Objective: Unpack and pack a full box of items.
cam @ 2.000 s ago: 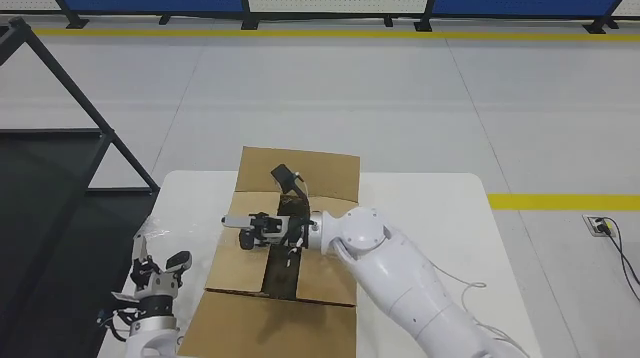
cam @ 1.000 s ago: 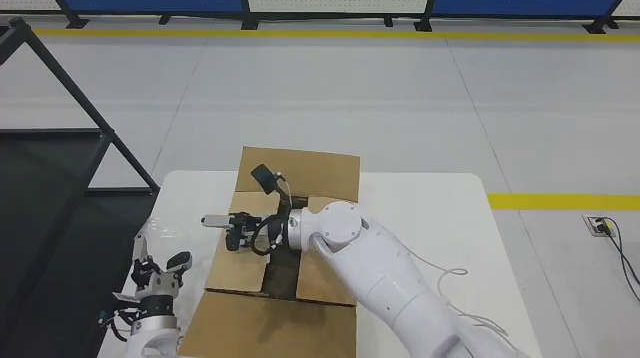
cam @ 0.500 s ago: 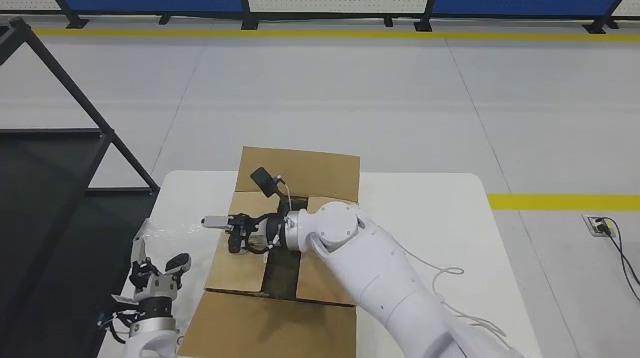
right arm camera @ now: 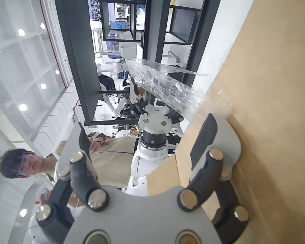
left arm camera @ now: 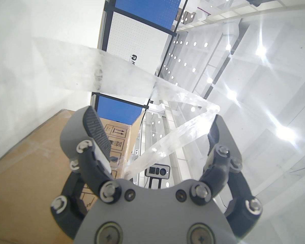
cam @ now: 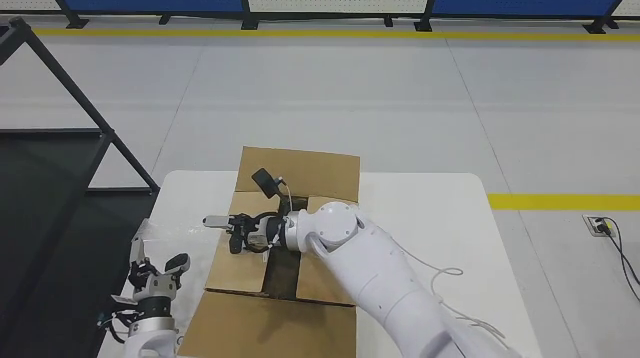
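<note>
Seemingly only getting started: dangling a peeled tape strip (left arm camera: 122, 77) from the splayed left gripper (left arm camera: 152, 118) beside the cardboard box (cam: 237, 266) on the table (cam: 430, 218), holding the likewise unclenched right gripper (right arm camera: 145, 130) at a flap (right arm camera: 256, 102), leaving unpacking and repacking undone.

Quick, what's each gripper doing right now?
Left gripper: open, clear tape touching one fingertip.
Right gripper: open, holding nothing, one finger against the cardboard box.

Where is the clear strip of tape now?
In the left wrist view, the clear tape strip loops over the left gripper, touching one fingertip, beside the brown cardboard box.
</note>
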`<state>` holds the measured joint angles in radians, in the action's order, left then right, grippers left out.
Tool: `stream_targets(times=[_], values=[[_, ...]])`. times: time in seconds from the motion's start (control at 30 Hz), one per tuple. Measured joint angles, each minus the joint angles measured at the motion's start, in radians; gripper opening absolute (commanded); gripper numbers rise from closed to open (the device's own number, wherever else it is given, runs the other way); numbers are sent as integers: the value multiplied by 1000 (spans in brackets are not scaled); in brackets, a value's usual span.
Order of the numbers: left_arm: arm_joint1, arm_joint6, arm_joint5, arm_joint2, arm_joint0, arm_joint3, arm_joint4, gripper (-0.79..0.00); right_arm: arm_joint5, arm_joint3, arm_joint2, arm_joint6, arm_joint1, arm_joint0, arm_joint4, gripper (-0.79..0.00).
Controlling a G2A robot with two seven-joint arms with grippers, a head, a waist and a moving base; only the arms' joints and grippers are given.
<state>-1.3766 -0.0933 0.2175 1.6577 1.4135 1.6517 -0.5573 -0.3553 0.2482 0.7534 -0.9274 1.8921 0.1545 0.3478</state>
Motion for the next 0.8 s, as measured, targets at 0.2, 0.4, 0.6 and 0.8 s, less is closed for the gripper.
stream_targets(times=[0.2,0.4,0.6,0.8], values=[[-2,4,-2,2,0,-4,-2,0,6,-7,8,7,4,-1,-11,0],[-3,8,-4,3,1,-5,-4,0,14,-10,14,17,7,-2,-26,0],[-5,13,-3,5,3,-6,-7,0,32,-13,20,27,11,-3,-41,0],[-6,15,1,8,5,-8,-12,0,51,-16,24,35,15,-7,-58,0]])
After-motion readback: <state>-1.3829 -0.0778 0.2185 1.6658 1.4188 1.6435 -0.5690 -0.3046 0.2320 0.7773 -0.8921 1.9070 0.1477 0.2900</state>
